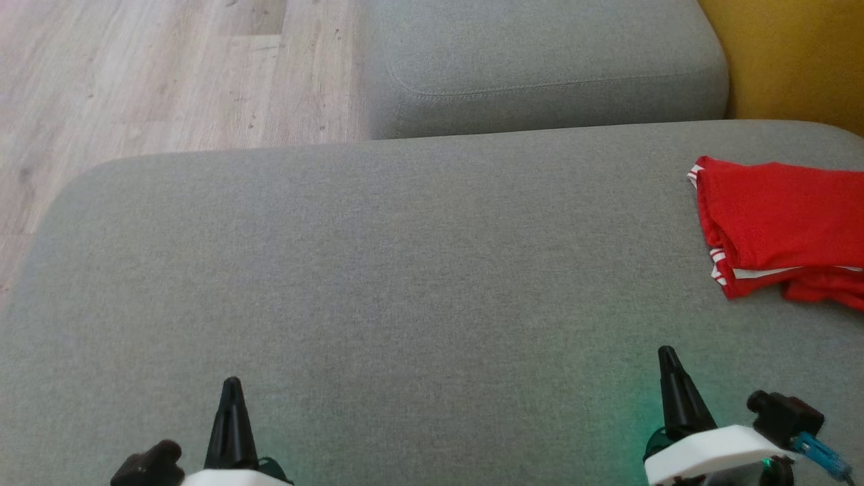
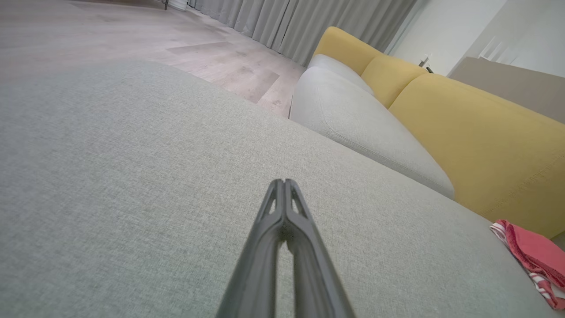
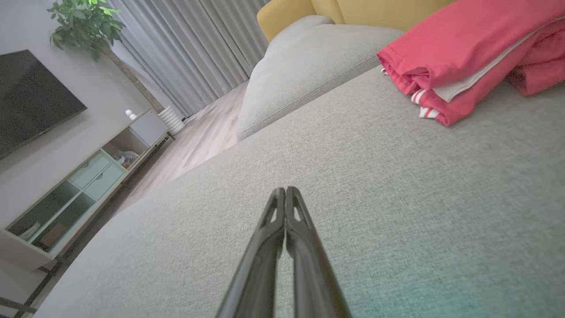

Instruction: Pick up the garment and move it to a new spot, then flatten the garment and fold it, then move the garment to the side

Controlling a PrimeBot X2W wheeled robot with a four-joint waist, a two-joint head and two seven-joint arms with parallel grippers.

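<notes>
Garment (image 1: 776, 223), folded, lies at the right edge of the cushion (image 1: 405, 270), apart from the left gripper (image 1: 231, 385) and right gripper (image 1: 667, 354), both pressed together and empty. The move to the side looks finished; no further grasp seems needed.

No legible text or markings.

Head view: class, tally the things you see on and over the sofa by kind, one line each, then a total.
Seat cushions: 2, near cushion, far cushion
Garments: 1, red garment
Grippers: 2, left gripper, right gripper
Total: 5
</notes>
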